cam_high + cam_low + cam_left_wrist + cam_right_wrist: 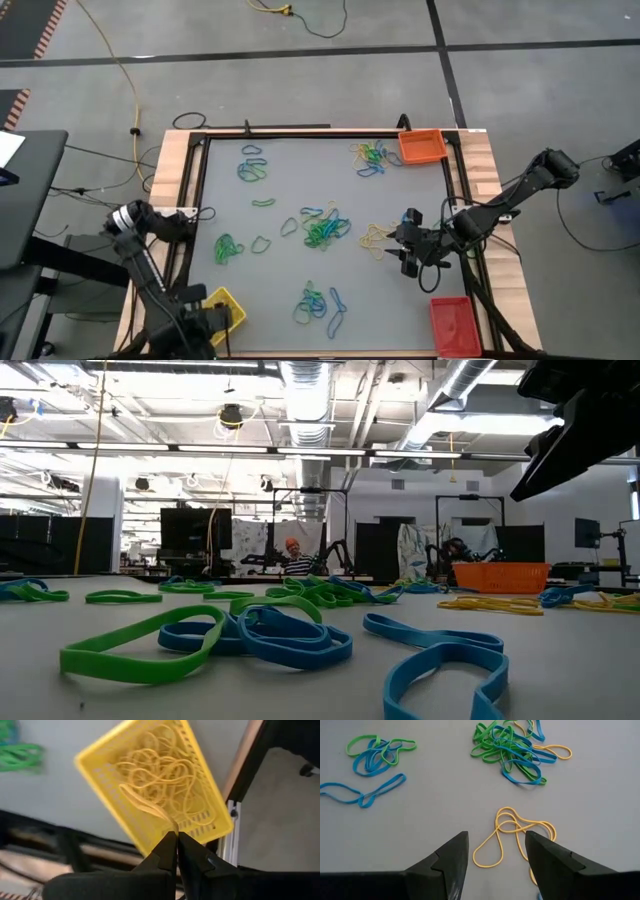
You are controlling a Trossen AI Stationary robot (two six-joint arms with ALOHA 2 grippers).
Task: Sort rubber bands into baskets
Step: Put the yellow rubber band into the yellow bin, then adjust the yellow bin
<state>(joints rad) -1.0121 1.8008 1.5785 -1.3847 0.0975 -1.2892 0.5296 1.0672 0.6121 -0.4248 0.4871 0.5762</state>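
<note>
Rubber bands point(322, 230) are scattered across the table point(290, 190).
A yellow band point(145, 806) is pinched over the yellow basket point(95, 770) by the left gripper point(176, 836); the right gripper point(496, 851) is held spread above yellow loops point(512, 832).

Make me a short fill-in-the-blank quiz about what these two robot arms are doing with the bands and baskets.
1. The left gripper pinches a band over the ____ basket.
2. The right gripper hangs open above a small bunch of ____ bands.
3. The basket at the table's far right corner is ____.

Missing words: yellow; yellow; orange
</note>
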